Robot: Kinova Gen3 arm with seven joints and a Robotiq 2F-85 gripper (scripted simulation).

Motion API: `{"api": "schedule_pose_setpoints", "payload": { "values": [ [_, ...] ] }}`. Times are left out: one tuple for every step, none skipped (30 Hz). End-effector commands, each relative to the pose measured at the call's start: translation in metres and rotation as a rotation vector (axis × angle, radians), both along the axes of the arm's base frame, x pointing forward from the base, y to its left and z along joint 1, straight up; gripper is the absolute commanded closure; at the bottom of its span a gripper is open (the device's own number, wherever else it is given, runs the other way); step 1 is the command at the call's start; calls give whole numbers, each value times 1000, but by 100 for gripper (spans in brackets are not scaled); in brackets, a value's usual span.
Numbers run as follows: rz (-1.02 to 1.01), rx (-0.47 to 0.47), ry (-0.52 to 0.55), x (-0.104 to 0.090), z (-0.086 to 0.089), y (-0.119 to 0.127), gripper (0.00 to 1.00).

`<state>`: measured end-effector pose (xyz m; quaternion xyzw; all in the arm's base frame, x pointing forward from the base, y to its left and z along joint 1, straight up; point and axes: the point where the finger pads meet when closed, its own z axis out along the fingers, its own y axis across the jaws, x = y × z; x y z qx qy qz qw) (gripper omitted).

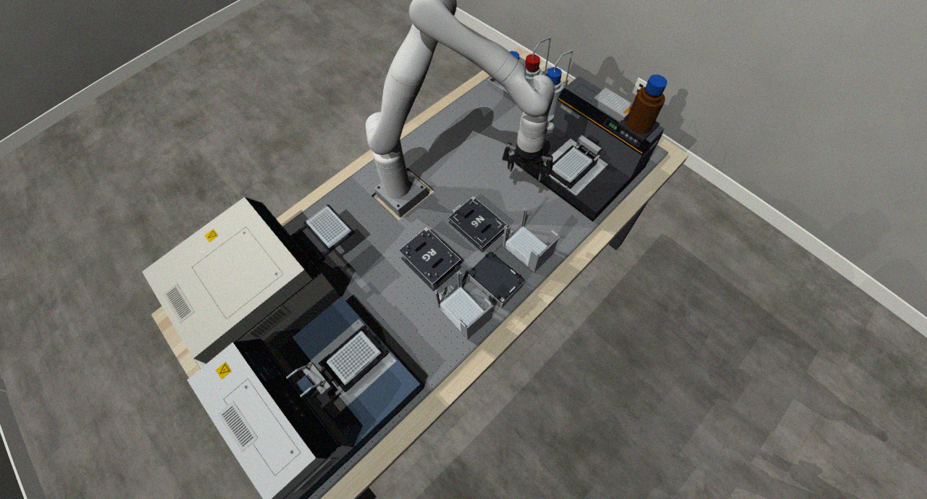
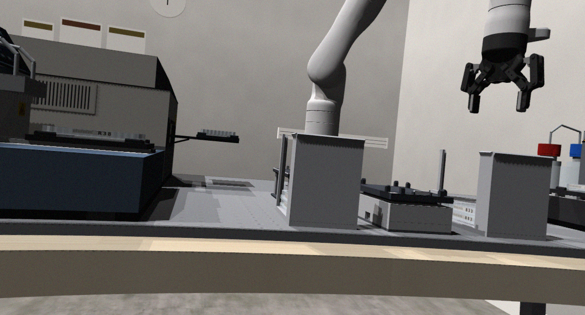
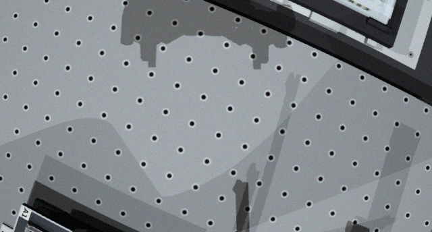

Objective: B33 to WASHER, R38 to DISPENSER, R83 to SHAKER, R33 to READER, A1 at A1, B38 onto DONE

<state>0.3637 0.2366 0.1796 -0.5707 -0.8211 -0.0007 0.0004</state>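
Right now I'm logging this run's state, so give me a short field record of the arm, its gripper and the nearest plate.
arm: grey seven-joint arm, reaching toward the black instrument
gripper: black two-finger gripper, open, empty, high above the deck
nearest plate: white well plate on the black orange-trimmed instrument, beside the gripper
wrist view: perforated grey deck, gripper shadow

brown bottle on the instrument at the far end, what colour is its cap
Blue. The brown bottle carries a blue cap, clearest in the top view.
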Motion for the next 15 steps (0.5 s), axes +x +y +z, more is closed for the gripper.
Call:
{"api": "schedule_pose_setpoints", "payload": {
  "values": [
    [-90, 1, -1, 5, 1, 12, 0],
    [-90, 1, -1, 7, 1, 15, 0],
    [-90, 1, -1, 8, 1, 18, 0],
    [-90, 1, -1, 9, 1, 21, 0],
    [-90, 1, -1, 9, 1, 21, 0],
    [-90, 1, -1, 9, 1, 21, 0],
    [-90, 1, -1, 10, 1, 24, 0],
    [-90, 1, -1, 11, 1, 28, 0],
    [-90, 1, -1, 13, 1, 31, 0],
    [-90, 1, -1, 14, 1, 34, 0],
    [-90, 1, -1, 15, 1, 37, 0],
    [-90, 1, -1, 16, 1, 40, 0],
    [-90, 1, -1, 17, 1, 43, 0],
    [-90, 1, -1, 18, 1, 46, 0],
    [-90, 1, -1, 20, 1, 49, 0]
  ]
}}
